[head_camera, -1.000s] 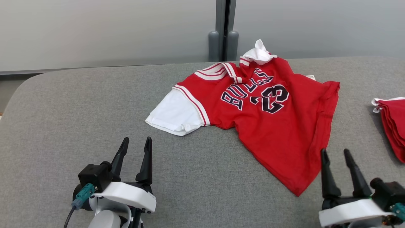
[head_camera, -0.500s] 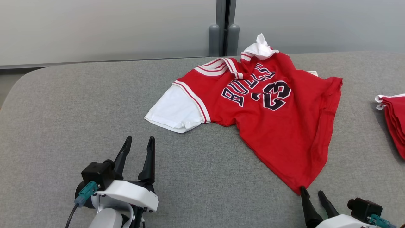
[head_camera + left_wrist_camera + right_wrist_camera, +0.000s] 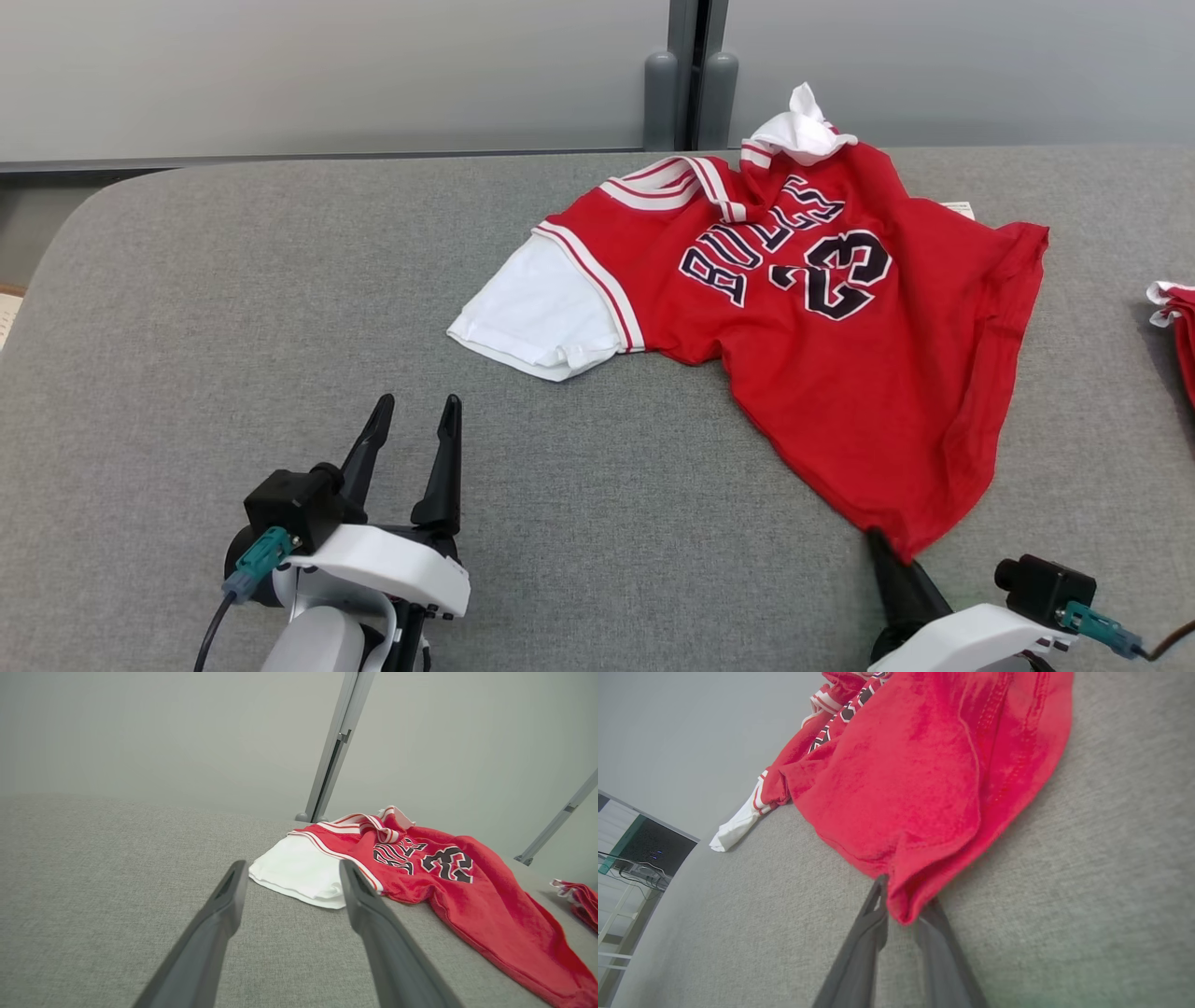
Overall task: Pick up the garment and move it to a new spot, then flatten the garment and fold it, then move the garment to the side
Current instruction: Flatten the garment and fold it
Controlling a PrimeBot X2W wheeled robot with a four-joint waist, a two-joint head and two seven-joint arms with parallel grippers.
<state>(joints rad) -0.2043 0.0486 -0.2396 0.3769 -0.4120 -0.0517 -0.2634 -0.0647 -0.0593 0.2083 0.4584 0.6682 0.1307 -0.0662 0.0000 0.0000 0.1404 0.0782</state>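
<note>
Red 23 garment (image 3: 840, 373) lying right of centre on grey table (image 3: 233, 327), collar pointing far, long axis running to near-right hem corner, right gripper (image 3: 903, 900) pinching that corner, left gripper (image 3: 418, 403) gaping wide, holding nothing.

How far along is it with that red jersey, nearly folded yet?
Nothing finished: the jersey lies rumpled and unfolded on the grey table. In hand: the right gripper pinches its near corner; the left gripper stands open. Left: moving it, flattening, folding, setting aside.
</note>
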